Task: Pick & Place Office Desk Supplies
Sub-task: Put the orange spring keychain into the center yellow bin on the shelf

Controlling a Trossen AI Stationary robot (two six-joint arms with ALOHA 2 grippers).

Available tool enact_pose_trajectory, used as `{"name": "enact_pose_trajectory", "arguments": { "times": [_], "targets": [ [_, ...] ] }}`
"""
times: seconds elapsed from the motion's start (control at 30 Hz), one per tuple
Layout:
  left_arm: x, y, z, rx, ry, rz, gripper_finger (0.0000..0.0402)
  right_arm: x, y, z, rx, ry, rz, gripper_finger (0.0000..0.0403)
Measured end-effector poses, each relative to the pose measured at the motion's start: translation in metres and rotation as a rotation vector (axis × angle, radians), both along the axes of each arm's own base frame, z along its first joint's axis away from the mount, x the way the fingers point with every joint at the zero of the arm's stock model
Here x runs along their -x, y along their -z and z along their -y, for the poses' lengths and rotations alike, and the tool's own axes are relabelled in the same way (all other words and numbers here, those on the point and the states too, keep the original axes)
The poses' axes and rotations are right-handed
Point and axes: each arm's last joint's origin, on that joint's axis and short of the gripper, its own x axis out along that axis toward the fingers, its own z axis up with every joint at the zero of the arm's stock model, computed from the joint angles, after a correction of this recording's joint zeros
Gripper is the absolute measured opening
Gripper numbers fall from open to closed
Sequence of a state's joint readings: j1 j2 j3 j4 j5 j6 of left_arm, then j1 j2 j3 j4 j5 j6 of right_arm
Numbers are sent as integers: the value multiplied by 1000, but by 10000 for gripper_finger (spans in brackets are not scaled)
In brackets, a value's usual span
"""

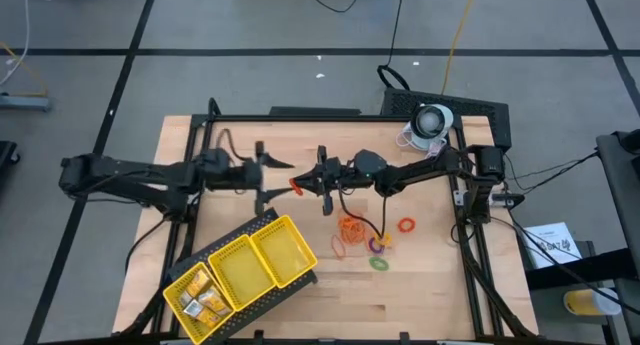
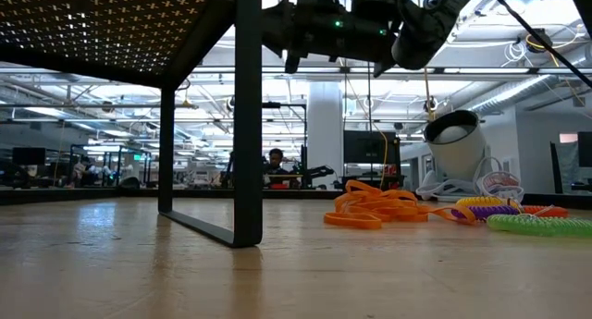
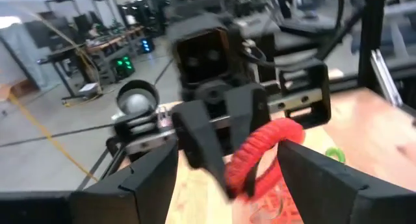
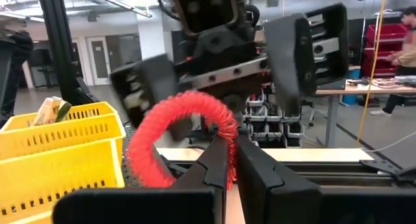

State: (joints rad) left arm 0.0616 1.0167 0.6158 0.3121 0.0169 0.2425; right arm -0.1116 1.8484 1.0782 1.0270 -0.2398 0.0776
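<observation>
Wooden surface [image 1: 420, 295] inside a black frame, open workshop floor beyond. Both arms meet above the middle, well off the wood. Right hand [image 1: 322, 177] has its fingers pinched together on a red ring [image 1: 297, 186], held out edge-on toward the other arm; likely a handover. Left hand [image 1: 268, 174] faces it with fingers spread apart, one on each side of the ring, not touching it as far as the left wrist view shows. Yellow tray [image 1: 300, 275] sits on the left arm's side, near front; its end compartment holds small gold blocks [image 1: 203, 299], which probably explains passing the ring across. Orange rubber bands [image 1: 352, 228] and loose rings [image 1: 380, 264] lie below the right arm.
</observation>
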Motion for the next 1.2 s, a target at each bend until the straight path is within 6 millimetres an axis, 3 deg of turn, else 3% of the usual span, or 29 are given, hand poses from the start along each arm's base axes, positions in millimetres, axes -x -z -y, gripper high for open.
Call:
{"name": "enact_pose_trajectory", "arguments": {
  "times": [0.2,0.43,0.77,1.03,1.2],
  "targets": [
    [-25,4,7,-75,38,-54,250,0,2,0,-16,-2,-22,9],
    [-28,1,12,-154,24,-59,217,-1,4,0,-16,-3,-44,9],
    [-16,-10,12,-143,8,-31,100,0,4,-2,-10,-57,-47,9],
    [-15,-7,12,-134,8,-64,8,0,5,-4,-5,-104,-51,9],
    [-15,-7,12,-47,-1,-60,28,0,5,-4,-3,-113,-50,9]
  ]
}}
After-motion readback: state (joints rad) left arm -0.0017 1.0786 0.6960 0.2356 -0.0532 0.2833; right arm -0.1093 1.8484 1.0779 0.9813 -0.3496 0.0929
